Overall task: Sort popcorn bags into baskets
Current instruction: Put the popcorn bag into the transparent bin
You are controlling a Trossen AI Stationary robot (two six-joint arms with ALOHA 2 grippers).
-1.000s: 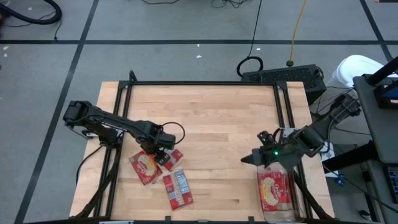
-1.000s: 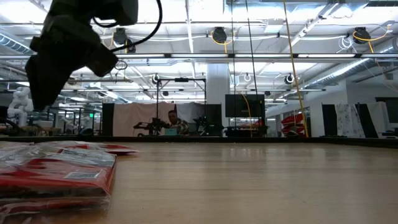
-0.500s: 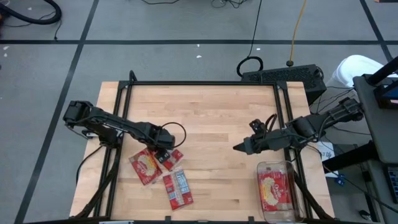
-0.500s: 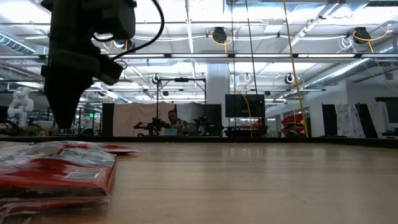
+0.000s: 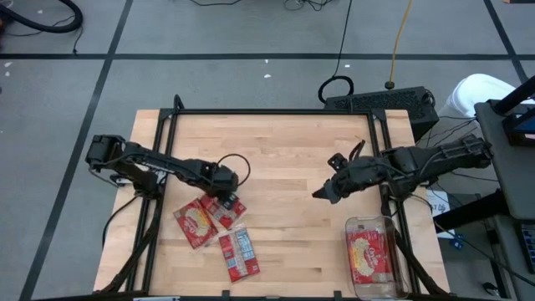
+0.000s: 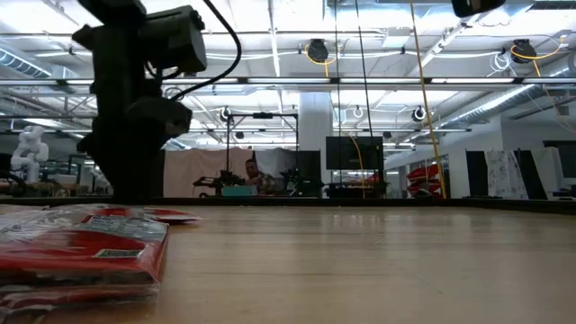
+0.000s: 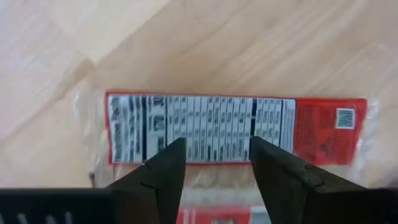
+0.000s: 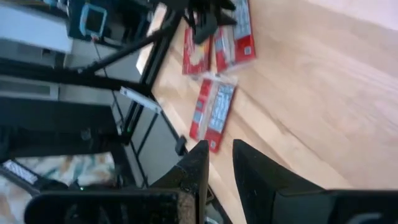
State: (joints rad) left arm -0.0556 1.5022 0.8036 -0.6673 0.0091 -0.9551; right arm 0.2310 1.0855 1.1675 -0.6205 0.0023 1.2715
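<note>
Three red popcorn bags lie flat at the table's near left: one popcorn-face up, one beside it, one white-panel up. My left gripper is open and points down over the middle bag, its fingers over that bag's white panel. In the low view it stands behind the bags. Another bag lies inside the clear bin at the near right. My right gripper hovers over bare wood left of the bin, its fingers a narrow gap apart, holding nothing. My left gripper's open fingertips come from above onto or just over the white panel of the middle bag, lying across its length. The bag rests flat on the table. I cannot tell whether the fingertips touch it.
Black frame rails run along the table's left and right sides. The middle and far part of the wooden top is bare. Cables and a black box lie on the floor beyond the far edge.
My right gripper has left the bin, swinging toward the table's middle and far edge. My left gripper has shifted slightly toward the far right, turned upright and come down over the middle bag. The bags have stayed in place.
</note>
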